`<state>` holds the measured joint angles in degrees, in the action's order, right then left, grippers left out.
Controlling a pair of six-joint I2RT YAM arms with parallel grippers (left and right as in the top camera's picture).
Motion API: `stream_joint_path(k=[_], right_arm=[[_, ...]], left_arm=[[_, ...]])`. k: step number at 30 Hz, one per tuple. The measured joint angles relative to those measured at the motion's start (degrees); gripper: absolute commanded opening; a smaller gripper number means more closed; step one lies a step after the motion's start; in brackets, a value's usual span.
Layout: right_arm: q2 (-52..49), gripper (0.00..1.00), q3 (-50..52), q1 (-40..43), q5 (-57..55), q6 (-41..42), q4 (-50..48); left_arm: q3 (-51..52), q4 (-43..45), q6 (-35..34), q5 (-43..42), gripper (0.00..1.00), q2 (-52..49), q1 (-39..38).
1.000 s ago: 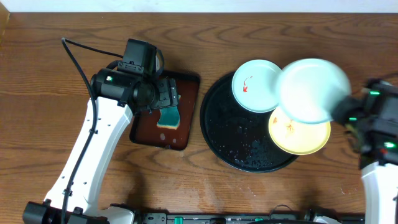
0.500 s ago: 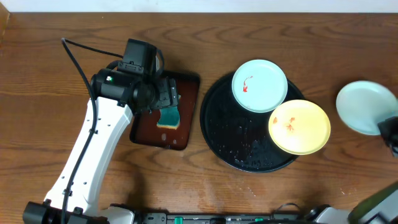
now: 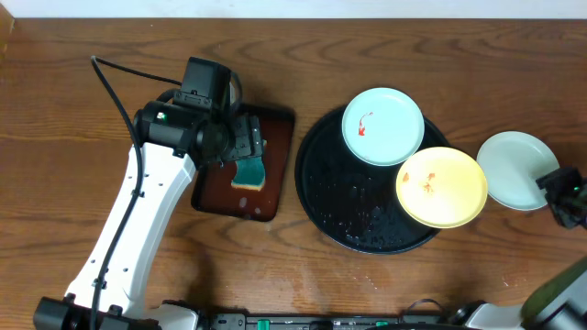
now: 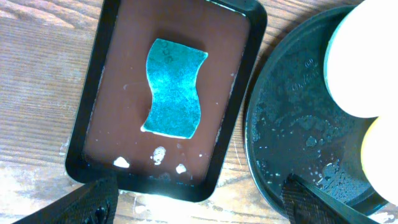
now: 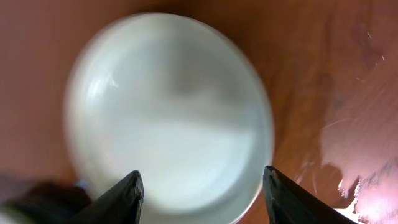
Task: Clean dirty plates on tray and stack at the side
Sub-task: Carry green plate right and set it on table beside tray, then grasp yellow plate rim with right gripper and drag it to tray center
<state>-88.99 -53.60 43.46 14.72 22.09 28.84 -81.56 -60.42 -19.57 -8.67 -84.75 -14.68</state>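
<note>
1. Plates are being shown in three places: one pale mint plate (image 3: 382, 126), marked with a red smear, is being carried on the far part of the black tray (image 3: 335, 197).
2. The yellow plate (image 3: 441, 187), dotted with orange smears, is being supported on the tray's right side, with its edge jutting past the rim and meeting the mint plate.
3. The third plate (image 3: 512, 170), pale and plain-looking, is being borne by the wooden table (image 3: 55, 137) just right of the tray, with its left edge being overlapped by the yellow plate.
4. The right gripper (image 3: 564, 192) is being held at that plate's near right edge. In the wrist view its fingers (image 5: 121, 199) are being held wide apart and nothing is being gripped. Whether the blurred plate is being touched cannot be told.
5. The left gripper (image 4: 199, 186) is being held above the brown rectangular tray (image 4: 124, 37), spread wide, with nothing being grasped.
6. A teal sponge (image 4: 174, 87) is being shown lying flat in the middle of that tray, with white flecks beside it.
</note>
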Motion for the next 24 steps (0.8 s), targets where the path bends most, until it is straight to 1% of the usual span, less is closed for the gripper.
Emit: stream_joint_path(k=[3, 6, 9, 13, 17, 21, 24], right_arm=[[8.92, 0.57, -0.07, -2.01, 2.67, -2.19, 4.79], [17.88, 0.54, -0.33, -6.86, 3.32, -4.57, 12.04], [21.79, 0.52, -0.42, -12.22, 0.33, -5.84, 16.72], [21.38, 0.52, 0.13, -19.3, -8.41, -6.69, 18.21], [18.73, 0.5, 2.45, -22.8, -14.93, -7.1, 14.93], [13.9, 0.45, 3.98, -23.08, -15.56, -8.22, 11.82], [10.49, 0.42, 4.26, -23.08, -12.79, -10.47, 11.41]], left_arm=[[0.0, 0.0, 0.0, -0.02, 0.84, 0.0, 0.0], [0.0, -0.02, 0.0, 0.0, 0.85, 0.0, 0.0], [0.0, -0.02, 0.0, 0.0, 0.85, 0.0, 0.0], [0.0, 0.0, 0.02, 0.0, 0.85, 0.0, 0.0], [0.0, 0.0, 0.02, 0.0, 0.84, 0.0, 0.0], [0.0, -0.02, 0.0, -0.02, 0.85, 0.0, 0.0], [0.0, -0.02, 0.0, -0.02, 0.84, 0.0, 0.0]])
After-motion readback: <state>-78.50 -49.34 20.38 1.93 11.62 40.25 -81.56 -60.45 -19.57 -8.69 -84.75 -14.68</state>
